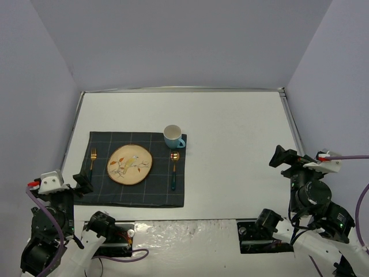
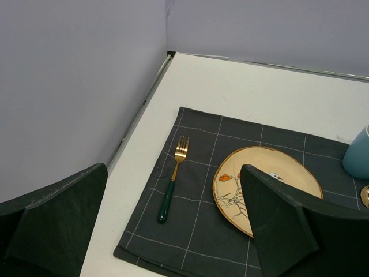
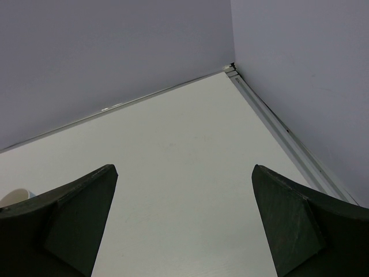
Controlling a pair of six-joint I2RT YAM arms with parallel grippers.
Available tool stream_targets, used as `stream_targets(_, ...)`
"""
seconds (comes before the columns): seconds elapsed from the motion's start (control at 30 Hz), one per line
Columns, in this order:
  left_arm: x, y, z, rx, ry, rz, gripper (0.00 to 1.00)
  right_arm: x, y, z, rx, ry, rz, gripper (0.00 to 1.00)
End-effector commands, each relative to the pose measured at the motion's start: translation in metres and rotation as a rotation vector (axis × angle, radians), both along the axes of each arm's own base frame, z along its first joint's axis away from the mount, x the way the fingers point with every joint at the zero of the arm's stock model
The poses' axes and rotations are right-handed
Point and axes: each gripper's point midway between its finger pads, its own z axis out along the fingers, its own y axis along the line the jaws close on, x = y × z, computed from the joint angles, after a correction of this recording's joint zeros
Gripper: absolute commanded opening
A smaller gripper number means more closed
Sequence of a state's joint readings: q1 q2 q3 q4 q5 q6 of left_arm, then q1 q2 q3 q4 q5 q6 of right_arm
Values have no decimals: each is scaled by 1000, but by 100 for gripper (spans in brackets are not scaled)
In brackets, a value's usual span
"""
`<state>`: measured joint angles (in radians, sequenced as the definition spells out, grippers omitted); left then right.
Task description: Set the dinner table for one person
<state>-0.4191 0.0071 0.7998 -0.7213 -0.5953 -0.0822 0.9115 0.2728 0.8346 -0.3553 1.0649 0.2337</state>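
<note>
Where the placemat (image 1: 164, 190) covers the dinner table (image 1: 236, 124), a plate (image 1: 130, 164) shows branches.

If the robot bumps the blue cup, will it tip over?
Probably not easily: the blue cup stands upright and looks squat. It seems ceramic, so likely breakable if dropped. On the cloth placemat it may drag rather than slide.

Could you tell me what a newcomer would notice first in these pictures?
A dark checked placemat lies left of centre on the white table, bearing a painted plate between a fork and a spoon. A blue cup stands at its far right corner.
</note>
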Motion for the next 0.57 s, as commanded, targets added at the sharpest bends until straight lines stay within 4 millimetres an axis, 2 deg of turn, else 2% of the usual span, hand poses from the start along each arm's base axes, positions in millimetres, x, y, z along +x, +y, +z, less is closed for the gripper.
stream_targets(0.0,3,-1,15,-30,-65,-2,97,1,0,11,54,-46,-7,100)
stream_targets(0.53,2,-3,15,-26,-60,-18,97,5,6,8,23,-27,-5,100)
